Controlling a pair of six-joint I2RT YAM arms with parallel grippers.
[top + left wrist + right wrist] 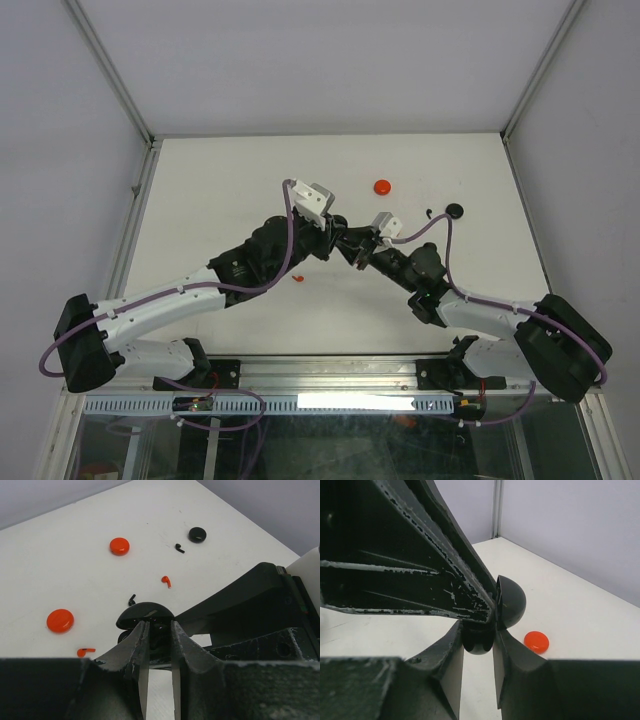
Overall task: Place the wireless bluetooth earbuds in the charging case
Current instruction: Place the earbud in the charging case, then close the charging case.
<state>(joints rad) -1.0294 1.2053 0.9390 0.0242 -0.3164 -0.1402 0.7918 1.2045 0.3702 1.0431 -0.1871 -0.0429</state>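
Observation:
The two grippers meet over the table's middle. A black charging case hangs open with its domed lid swung up, and my right gripper is shut on its round base. My left gripper is shut, with its tips pushed in at the case's mouth under the lid. What lies between those tips is dark and hidden. Loose earbuds lie on the table: a red earbud, another red earbud, a black earbud and another black earbud.
Two round red discs and a black disc lie on the white table beyond the grippers. From above, a red disc and a black disc sit behind the arms. A metal frame edges the table.

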